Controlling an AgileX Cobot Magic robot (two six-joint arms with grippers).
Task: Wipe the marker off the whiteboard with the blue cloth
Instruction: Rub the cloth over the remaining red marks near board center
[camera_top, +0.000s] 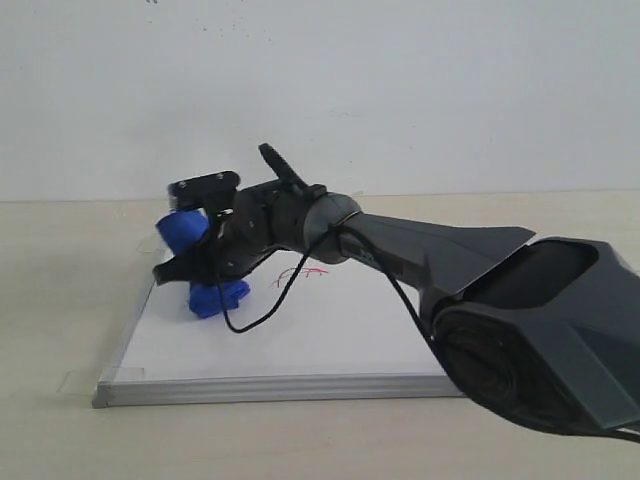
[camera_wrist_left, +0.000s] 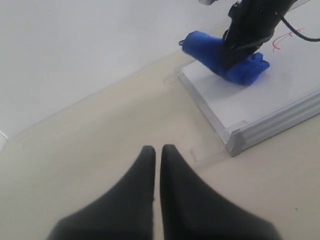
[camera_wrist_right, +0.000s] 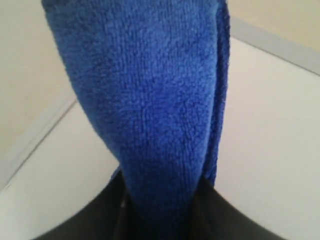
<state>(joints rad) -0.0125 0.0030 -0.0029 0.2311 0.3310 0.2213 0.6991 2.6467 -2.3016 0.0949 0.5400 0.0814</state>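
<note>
Your right fingers (camera_top: 176, 270) are clamped on the blue cloth (camera_top: 215, 298), its lower end on the whiteboard (camera_top: 330, 340) near the left edge, so next sweep it across the unwiped marker (camera_top: 303, 271) just beside it, while your left fingers (camera_wrist_left: 142, 180) hang together over the table (camera_wrist_left: 100, 135).

One whiteboard (camera_top: 330, 340) lying on one tabletop (camera_top: 60, 300). One blue cloth (camera_top: 215, 298) showing. One red marker (camera_top: 300, 272) scribble showing. Two tape tabs (camera_wrist_left: 202, 151) sticking out at board corners. Two grippers appearing: left gripper (camera_wrist_left: 156, 152), right gripper (camera_top: 195, 262).
</note>
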